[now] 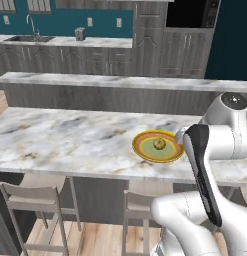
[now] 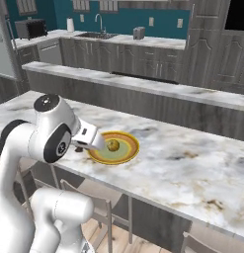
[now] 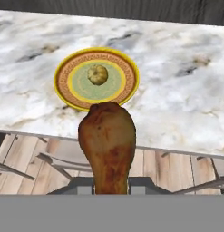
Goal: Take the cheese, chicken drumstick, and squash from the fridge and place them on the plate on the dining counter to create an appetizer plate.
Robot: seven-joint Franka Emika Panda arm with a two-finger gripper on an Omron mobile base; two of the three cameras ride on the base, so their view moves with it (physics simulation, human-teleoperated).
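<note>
Claw (image 3: pixel 111 183) around chicken drumstick (image 3: pixel 107 140)

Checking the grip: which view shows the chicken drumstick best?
The hand view: the chicken drumstick stands large between the tool's tips, before the plate. In both base views the arm hides it.

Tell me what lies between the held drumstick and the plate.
In the hand view, the drumstick hangs over the counter's near edge; no bare strip of marble counter separates it from the plate, where the squash already sits.
</note>
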